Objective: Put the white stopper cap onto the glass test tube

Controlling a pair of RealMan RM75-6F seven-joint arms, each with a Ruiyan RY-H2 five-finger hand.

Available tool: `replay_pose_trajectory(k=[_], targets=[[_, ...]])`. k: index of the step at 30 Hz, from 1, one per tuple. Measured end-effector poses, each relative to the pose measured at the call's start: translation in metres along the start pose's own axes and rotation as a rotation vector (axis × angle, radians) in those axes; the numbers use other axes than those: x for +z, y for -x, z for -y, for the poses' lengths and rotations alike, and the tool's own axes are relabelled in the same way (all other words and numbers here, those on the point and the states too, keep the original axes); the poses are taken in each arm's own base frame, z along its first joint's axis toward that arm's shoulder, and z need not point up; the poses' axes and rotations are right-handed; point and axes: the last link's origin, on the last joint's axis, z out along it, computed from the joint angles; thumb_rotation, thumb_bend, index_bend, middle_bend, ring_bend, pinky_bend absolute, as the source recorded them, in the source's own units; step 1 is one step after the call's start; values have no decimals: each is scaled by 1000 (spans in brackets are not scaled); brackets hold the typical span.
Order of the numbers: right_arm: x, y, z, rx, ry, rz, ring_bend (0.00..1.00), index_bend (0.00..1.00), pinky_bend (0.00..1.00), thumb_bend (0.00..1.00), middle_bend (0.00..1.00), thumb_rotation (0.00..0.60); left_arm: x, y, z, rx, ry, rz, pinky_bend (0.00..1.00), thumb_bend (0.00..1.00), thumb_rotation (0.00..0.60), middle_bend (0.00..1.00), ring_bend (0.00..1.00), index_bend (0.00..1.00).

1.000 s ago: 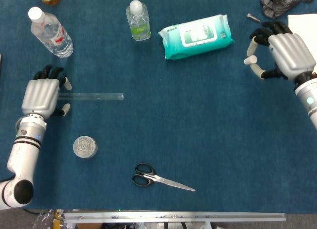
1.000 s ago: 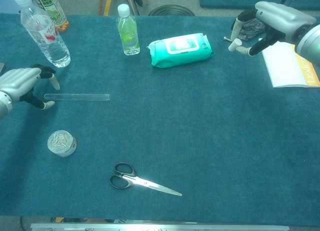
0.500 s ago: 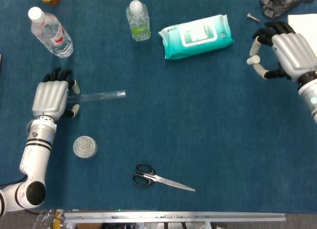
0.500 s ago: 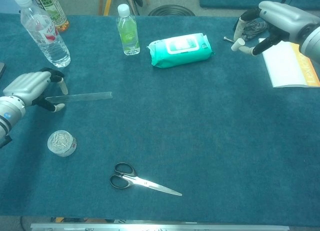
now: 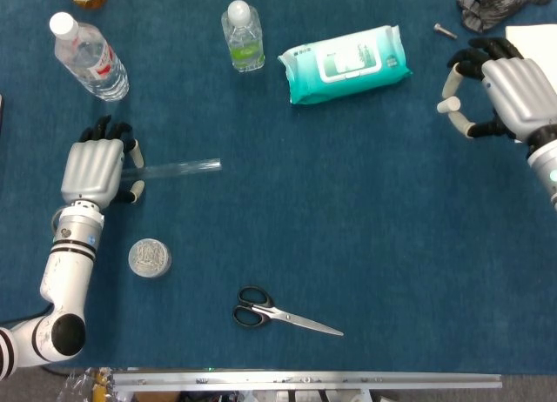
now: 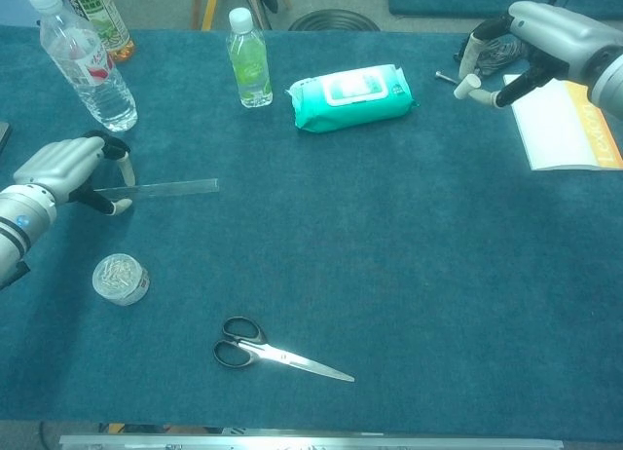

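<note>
Head view: our left hand (image 5: 91, 170) is gripping one end of the glass test tube (image 5: 178, 167), which is sticking out toward the desk's (image 5: 365, 237) middle, lying nearly level. Our right hand (image 5: 509, 93) is hovering far across the desk near a white booklet (image 6: 555, 124), fingers curled; we cannot tell whether it holds the white stopper cap. Between them blue cloth is lying open, with scissors (image 5: 283, 315) nearer the front edge.
</note>
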Motion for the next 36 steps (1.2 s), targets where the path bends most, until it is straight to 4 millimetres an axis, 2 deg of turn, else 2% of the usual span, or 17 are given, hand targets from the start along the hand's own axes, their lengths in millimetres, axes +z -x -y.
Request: replay_pose_trajectory(k=[12, 22, 25, 29, 33, 36], targets=[[0, 1, 0, 8, 4, 5, 116, 564, 93, 294, 299, 600, 2, -2, 9, 7, -2, -14, 114, 322, 600, 234, 12, 557], [-1, 2, 2, 6, 4, 6, 116, 564, 93, 293, 299, 600, -8, -16, 43, 80, -27, -10, 114, 328, 600, 229, 12, 554], [-1, 3, 4, 7, 3, 8, 116, 564, 93, 293, 299, 600, -11, -19, 52, 81, -35, -4, 114, 327, 600, 223, 12, 540], [-2, 3, 5, 9, 4, 7, 116, 564, 93, 293, 299, 600, -9, -20, 53, 77, -32, 15, 114, 328, 600, 189, 2, 452], [-3, 2, 4, 10, 6, 5, 116, 563, 93, 293, 299, 600, -7, -18, 50, 75, -19, 30, 114, 326, 600, 161, 0, 389], [-3, 2, 3, 13, 9, 4, 116, 564, 93, 294, 299, 600, -6, -16, 45, 72, -10, 35, 114, 326, 600, 159, 0, 393]])
